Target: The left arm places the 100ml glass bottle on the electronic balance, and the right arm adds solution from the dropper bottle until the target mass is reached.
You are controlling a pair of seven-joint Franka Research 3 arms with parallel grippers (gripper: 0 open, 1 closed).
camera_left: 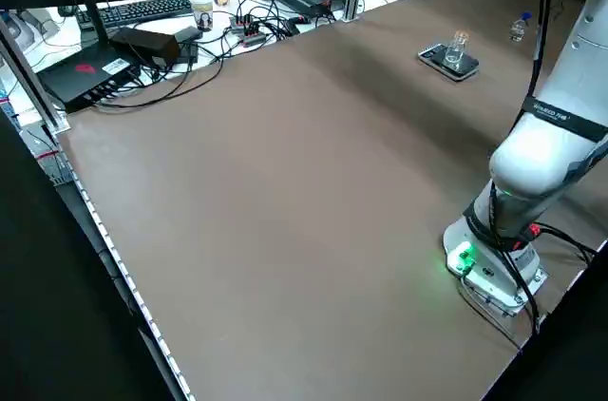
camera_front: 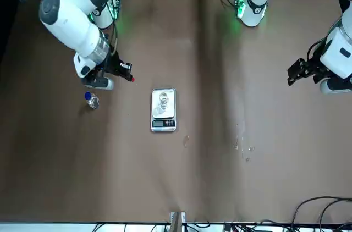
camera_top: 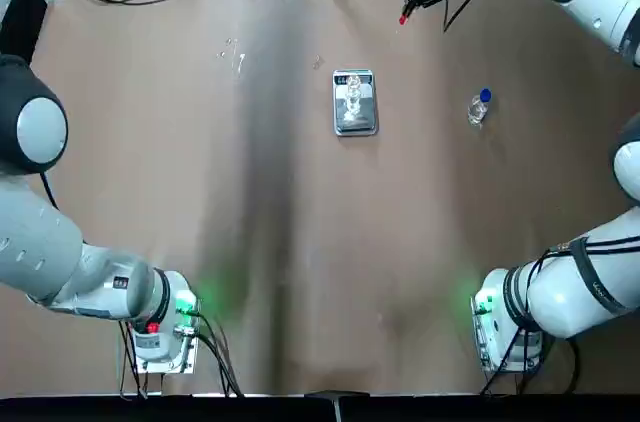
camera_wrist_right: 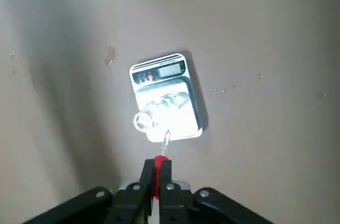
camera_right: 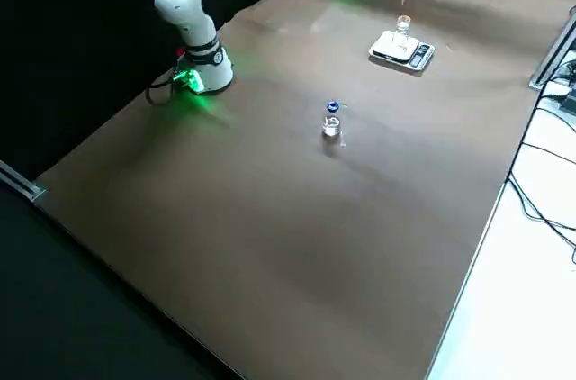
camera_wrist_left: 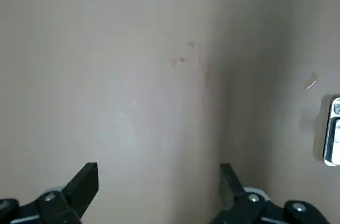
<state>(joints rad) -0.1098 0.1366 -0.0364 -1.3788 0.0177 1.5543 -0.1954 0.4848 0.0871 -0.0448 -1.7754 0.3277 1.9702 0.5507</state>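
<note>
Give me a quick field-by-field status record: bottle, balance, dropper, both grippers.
glass bottle: upright on the electronic balance, uncapped
balance: mid-table, display end toward the far edge
dropper bottle: blue-capped, standing on the table on the robot's right of the balance, apart from it
dropper: red-tipped, held in the right gripper, glass tip pointing down, raised and off to the side of the glass bottle
left gripper: open, empty, over bare table at the robot's left

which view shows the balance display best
The right wrist view: it looks straight down on the electronic balance, display strip facing the camera. Top, front and side views show the balance smaller; the left wrist view catches only its edge.
</note>
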